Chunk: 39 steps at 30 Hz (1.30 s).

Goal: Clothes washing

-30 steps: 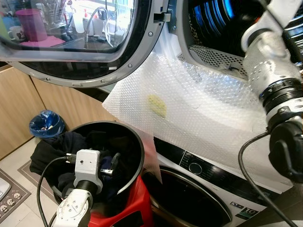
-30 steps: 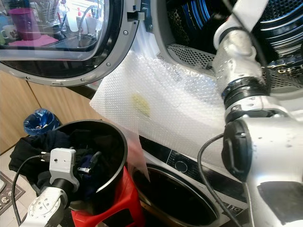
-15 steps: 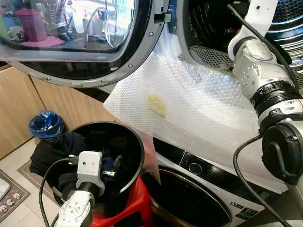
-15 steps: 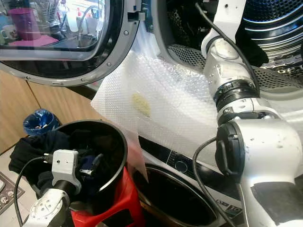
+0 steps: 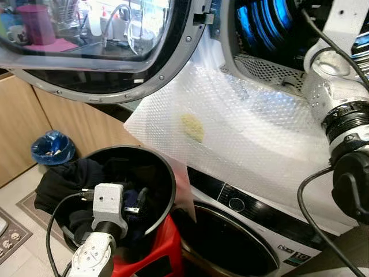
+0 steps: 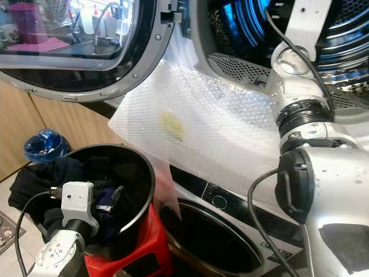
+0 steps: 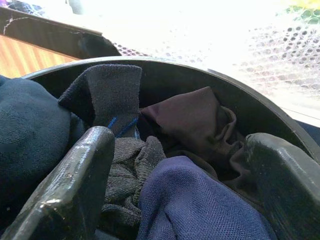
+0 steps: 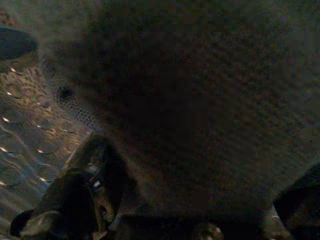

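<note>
While reaching down from the left eye view's lower edge, left gripper [image 5: 134, 203] sits inside the black bucket [image 5: 164, 173], near its middle, fingers parted and dipped among dark clothes [image 5: 63, 182] that spill over the bucket's left rim; stands on a red stool [image 5: 158, 259], just beside the lower washer door [image 5: 230, 248]; above, upper drum [image 5: 271, 29] open, its round glass door [image 5: 104, 46] swung to the left; bubble wrap [image 5: 242, 133] draped from the drum's lip down over the front panel, its lower corner touching the bucket's right rim; blue bag [image 5: 51, 149] on the floor by the wooden cabinet [image 5: 23, 127]; right arm [image 5: 340, 109] running up into the drum, its far end cut off at the top edge.

Right eye view: same scene; silver right arm large at the right edge, covering part of the drum's rim and the washer front.

Left wrist view: two black fingers [image 7: 65, 195] spread wide, nothing clamped; between them a navy cloth [image 7: 195, 210], touching neither clearly; grey sock [image 7: 107, 95] and dark maroon garment [image 7: 190, 120] beyond, against the bucket's far wall.

Right wrist view: very dark; dark fabric [image 8: 200, 100] close against the lens, perforated drum wall [image 8: 30, 125] beside it; right gripper's grip impossible to tell.
</note>
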{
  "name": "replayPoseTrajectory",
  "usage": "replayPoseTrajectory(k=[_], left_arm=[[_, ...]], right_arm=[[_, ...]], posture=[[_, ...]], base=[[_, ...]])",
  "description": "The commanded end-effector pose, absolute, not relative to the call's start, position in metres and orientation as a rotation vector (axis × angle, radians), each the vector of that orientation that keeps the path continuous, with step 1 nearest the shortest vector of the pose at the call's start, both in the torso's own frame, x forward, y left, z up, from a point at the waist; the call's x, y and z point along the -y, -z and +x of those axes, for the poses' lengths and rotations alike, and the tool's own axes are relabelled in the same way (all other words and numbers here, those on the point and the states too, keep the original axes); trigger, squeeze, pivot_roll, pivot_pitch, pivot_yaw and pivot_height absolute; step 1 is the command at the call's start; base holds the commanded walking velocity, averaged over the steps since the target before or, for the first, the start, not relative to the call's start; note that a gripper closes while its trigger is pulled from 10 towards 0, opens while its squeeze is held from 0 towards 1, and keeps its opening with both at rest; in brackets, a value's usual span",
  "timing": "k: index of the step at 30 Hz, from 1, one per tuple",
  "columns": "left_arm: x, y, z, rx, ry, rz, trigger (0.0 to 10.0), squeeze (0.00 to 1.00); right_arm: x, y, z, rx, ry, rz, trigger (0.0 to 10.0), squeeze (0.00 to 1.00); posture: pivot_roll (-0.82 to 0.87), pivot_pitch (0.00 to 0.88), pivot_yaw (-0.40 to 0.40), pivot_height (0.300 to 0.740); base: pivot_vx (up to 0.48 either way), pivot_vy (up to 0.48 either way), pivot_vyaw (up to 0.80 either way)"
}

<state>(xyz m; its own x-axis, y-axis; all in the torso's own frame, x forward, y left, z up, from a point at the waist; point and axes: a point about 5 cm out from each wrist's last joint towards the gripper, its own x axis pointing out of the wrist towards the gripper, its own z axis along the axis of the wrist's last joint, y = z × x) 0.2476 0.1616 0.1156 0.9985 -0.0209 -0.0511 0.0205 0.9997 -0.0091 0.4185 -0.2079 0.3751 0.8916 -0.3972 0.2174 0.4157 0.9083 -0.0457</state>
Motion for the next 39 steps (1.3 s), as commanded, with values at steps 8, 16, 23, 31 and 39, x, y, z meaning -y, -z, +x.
replayPoseTrajectory(k=[8, 16, 23, 31, 39], left_arm=[[-0.162, -0.088, 0.240, -0.211, 0.008, -0.001, 10.0, 0.00], [-0.159, -0.084, 0.239, -0.246, 0.026, -0.002, 10.0, 0.00], [-0.158, -0.083, 0.240, -0.272, 0.044, -0.002, 10.0, 0.00], [-0.155, -0.080, 0.240, -0.300, 0.069, 0.006, 10.0, 0.00], [-0.155, -0.080, 0.242, -0.309, 0.074, 0.004, 10.0, 0.00]], right_arm=[[0.208, -0.363, 0.421, 0.173, 0.409, -0.189, 10.0, 1.00], [0.207, -0.351, 0.423, 0.129, 0.375, -0.207, 10.0, 1.00], [0.212, -0.348, 0.422, 0.120, 0.371, -0.220, 10.0, 1.00], [0.216, -0.346, 0.422, 0.109, 0.339, -0.257, 10.0, 0.00], [0.225, -0.352, 0.420, 0.139, 0.322, -0.197, 10.0, 0.00]], posture=[[0.10, 0.119, -0.107, 0.740], [0.10, 0.120, -0.105, 0.740], [0.08, 0.119, -0.093, 0.740], [0.06, 0.122, -0.082, 0.740], [0.04, 0.121, -0.068, 0.740]], base=[[0.000, 0.000, 0.00], [0.000, 0.000, 0.00], [0.000, 0.000, 0.00], [0.000, 0.000, 0.00], [0.000, 0.000, 0.00]])
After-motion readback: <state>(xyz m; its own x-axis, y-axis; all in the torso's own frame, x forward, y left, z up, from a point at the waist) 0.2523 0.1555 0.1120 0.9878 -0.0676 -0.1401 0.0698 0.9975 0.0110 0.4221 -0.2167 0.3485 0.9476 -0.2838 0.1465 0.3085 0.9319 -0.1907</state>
